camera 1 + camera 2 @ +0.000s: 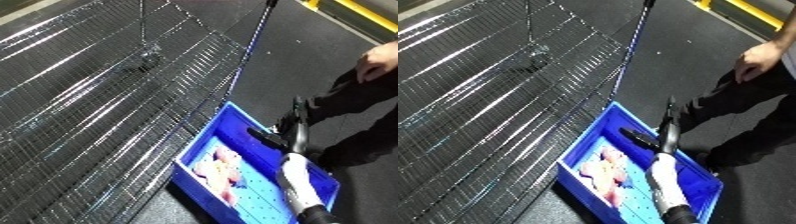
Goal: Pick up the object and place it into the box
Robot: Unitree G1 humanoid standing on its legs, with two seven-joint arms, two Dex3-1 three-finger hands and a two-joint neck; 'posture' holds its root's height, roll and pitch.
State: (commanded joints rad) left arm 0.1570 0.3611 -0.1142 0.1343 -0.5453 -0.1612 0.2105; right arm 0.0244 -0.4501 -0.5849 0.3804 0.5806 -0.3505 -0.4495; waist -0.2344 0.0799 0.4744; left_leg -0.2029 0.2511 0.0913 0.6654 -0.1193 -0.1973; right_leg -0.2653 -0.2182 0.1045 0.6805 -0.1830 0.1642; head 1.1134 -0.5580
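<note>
One hand point(269, 138), the right, is held over the blue bin point(206, 141), fingers straight; pink objects point(219, 170) are seen just below it.

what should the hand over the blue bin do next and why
Probably lift the right hand up and out of the blue bin. The pale pink object already lies on the bin's floor, apart from the hand, so the placing looks done. The fingers are spread open and hold nothing.
</note>
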